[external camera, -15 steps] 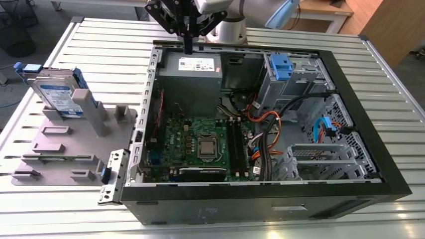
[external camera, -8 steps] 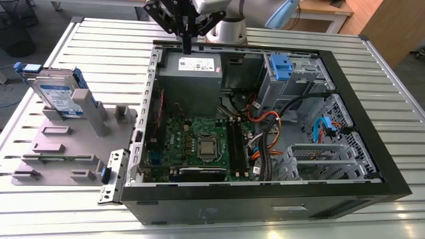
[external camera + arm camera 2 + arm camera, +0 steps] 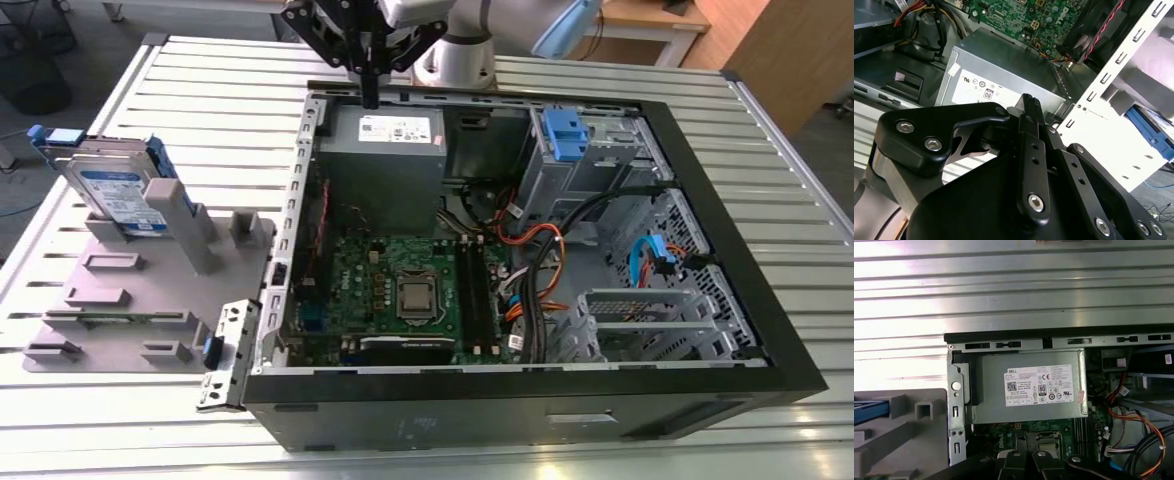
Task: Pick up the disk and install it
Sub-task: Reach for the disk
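Observation:
The disk [image 3: 118, 195], a silver drive with a white-and-blue label and blue side rails, stands tilted on a grey holder [image 3: 134, 290] at the exterior view's left, outside the computer case. A blue edge of it [image 3: 1150, 131] shows in the second wrist view. My gripper [image 3: 370, 93] hangs over the case's far wall, above the grey power-supply box [image 3: 384, 150], well away from the disk. In the second wrist view my gripper [image 3: 1030, 104] is shut, with its black fingers together and nothing between them.
The open computer case [image 3: 767, 300] lies on a slatted metal table [image 3: 200, 70]. Inside are the green motherboard [image 3: 400, 285], bundled cables [image 3: 534, 250], a blue-latched drive cage [image 3: 567, 135] and a grey metal bay [image 3: 641, 315]. The power-supply box [image 3: 1029, 390] sits directly under the wrist.

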Controlling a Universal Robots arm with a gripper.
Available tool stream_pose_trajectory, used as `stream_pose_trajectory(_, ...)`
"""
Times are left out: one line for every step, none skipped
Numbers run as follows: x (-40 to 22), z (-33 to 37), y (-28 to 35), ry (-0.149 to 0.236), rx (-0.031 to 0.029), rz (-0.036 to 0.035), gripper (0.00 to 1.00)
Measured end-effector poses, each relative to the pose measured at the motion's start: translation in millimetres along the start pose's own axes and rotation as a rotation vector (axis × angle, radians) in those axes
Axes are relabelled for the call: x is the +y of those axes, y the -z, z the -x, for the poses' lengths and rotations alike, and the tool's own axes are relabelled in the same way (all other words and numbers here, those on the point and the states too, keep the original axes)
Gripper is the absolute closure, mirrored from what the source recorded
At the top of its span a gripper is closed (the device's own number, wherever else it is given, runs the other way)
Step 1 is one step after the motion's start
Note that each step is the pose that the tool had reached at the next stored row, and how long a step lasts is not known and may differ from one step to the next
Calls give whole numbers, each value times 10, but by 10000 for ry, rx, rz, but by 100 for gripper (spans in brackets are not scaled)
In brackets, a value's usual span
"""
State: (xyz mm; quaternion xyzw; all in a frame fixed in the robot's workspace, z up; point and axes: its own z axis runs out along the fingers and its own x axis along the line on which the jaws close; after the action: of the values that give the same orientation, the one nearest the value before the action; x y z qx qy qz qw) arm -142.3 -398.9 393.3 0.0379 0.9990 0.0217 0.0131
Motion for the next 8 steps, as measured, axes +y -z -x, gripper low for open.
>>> stream_pose_trajectory(-1, -4, 0, 0, 0, 0, 89)
stream_pose_trajectory(-1, -11, 0, 0, -1, 1, 89)
stream_pose_trajectory(-2, -16, 0, 0, -1, 0, 89)
stream_pose_trajectory(-2, -20, 0, 0, -1, 1, 89)
stream_pose_trajectory(-2, -24, 0, 0, 0, 1, 89)
stream_pose_trajectory(-2, -28, 0, 0, -1, 1, 89)
stream_pose_trajectory(-3, -28, 0, 0, -1, 1, 89)
stream_pose_trajectory(-3, -30, 1, 0, -1, 0, 89)
